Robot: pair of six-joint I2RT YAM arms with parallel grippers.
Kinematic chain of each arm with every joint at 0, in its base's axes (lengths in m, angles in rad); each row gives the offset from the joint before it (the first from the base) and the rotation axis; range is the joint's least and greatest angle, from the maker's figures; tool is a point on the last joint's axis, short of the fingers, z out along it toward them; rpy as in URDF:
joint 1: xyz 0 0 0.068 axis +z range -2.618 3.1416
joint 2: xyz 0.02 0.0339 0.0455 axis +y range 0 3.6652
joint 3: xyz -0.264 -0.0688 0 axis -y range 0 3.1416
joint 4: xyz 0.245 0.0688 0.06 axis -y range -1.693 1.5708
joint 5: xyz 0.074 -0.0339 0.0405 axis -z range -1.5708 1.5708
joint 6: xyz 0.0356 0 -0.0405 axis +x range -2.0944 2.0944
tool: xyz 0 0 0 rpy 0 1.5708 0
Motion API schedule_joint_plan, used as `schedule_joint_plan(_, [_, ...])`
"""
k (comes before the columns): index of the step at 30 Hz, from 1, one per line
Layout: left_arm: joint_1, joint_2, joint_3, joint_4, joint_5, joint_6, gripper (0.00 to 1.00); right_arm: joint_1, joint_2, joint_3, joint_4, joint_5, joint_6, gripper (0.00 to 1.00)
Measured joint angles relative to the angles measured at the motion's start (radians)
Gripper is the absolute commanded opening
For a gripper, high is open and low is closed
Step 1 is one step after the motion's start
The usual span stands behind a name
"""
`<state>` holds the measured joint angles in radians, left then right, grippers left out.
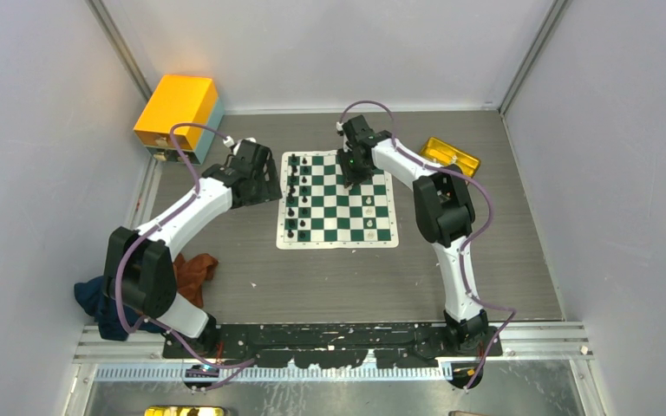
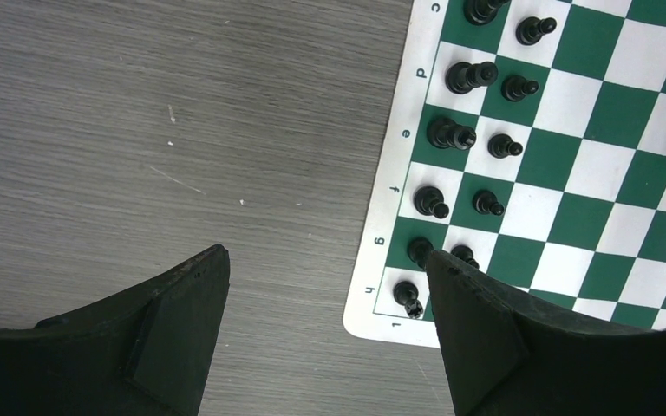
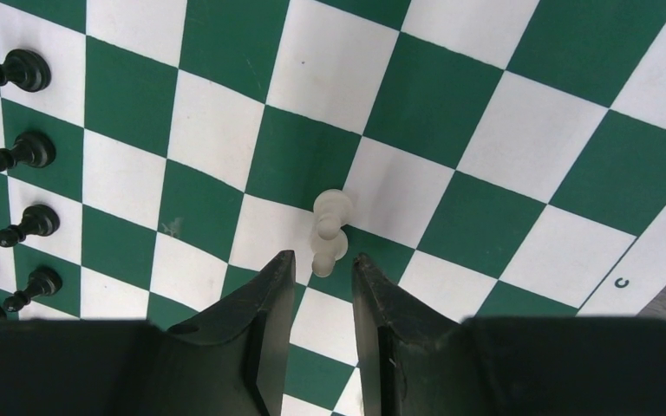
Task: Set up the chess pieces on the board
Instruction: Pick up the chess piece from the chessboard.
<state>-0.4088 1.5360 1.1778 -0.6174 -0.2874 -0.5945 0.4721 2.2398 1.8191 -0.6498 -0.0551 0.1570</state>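
The flat green-and-white checked board [image 1: 338,244] lies mid-counter, toward the far edge. Tiny black plastic chess pieces [image 1: 293,199] stand in two files along its left side, and a few cream-white ones [image 1: 369,204] stand toward its right side. The right tool [image 3: 321,258] hangs over the board's far part with its jaws parted, the tips flanking one cream-white pawn [image 3: 330,221] without pinching it. The left tool [image 2: 325,251] is spread wide and empty over bare counter just off the board's left edge.
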Motion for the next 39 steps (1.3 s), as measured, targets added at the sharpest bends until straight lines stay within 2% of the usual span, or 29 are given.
schedule_joint_plan(12, [0.007,0.012,0.000,0.001,0.000,0.000,0.84,0.000,0.011,0.023,-0.014,0.000,-0.004,0.23])
schedule_joint_plan(19, [0.013,0.012,0.000,0.007,0.001,0.000,0.84,0.003,0.018,0.024,-0.018,0.001,-0.005,0.11])
schedule_joint_plan(25, [0.014,0.011,0.000,0.007,0.001,0.000,0.84,0.004,0.018,0.024,-0.018,0.004,-0.006,0.08])
schedule_joint_plan(39, [0.016,0.006,-0.005,0.008,0.001,-0.002,0.84,0.013,-0.025,-0.036,-0.014,0.063,-0.006,0.08])
